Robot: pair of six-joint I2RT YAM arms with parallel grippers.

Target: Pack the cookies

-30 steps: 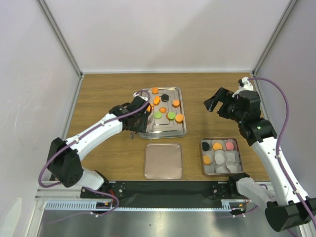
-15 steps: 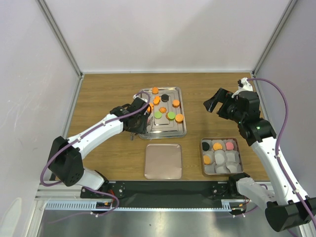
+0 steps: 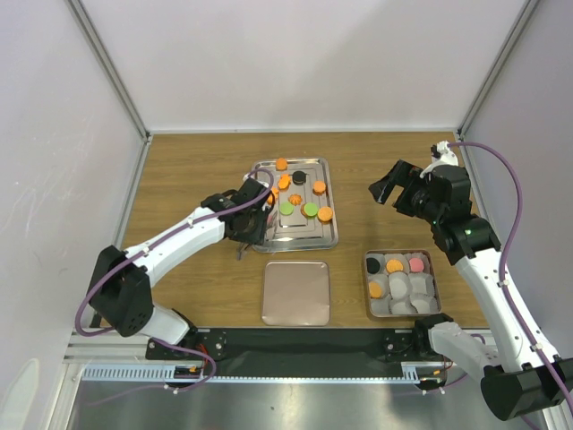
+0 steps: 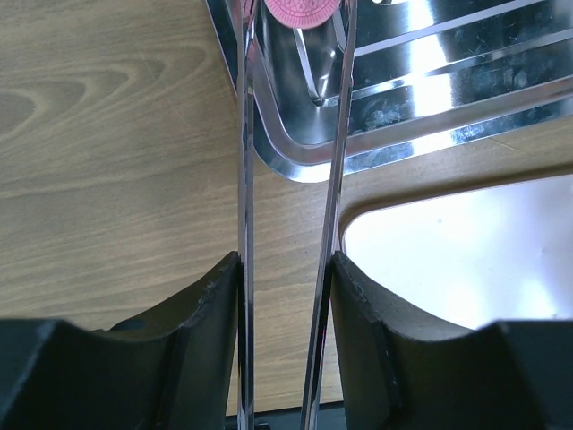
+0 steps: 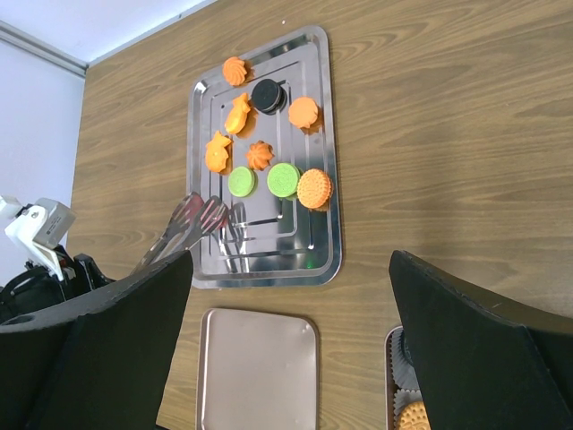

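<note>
The cookies (image 5: 284, 179) are small discs lying flat on a steel tray (image 5: 333, 134). Nine lie loose there: six orange, two green and one black. The round ones point no particular way. Two of the irregular orange ones look longer than wide, and their length runs roughly along the tray's long side. All nine are spread from the tray's far edge to just past its middle.

A tenth one, a pink cookie (image 4: 300, 9), sits between the tips of a pair of metal tongs (image 4: 246, 179) over the tray's near left corner. Whether it is lifted off the tray cannot be told.

The left end effector (image 4: 285, 269) is at that same corner, just outside the rim. Its fingers are pressed against the two arms of the tongs, squeezing them toward each other.

Off the tray's near right corner stands a small square box (image 3: 400, 253) lined with pale paper cups (image 3: 400, 285). It holds four more cookies: one black, two orange and one pink.

A pinkish square plate (image 3: 295, 293) lies on the counter (image 3: 197, 170) just beside the tray's near short edge.

The right end effector (image 5: 291, 269) hangs to the right of the tray, well apart from it. Its fingers are spread wide and grip nothing.
</note>
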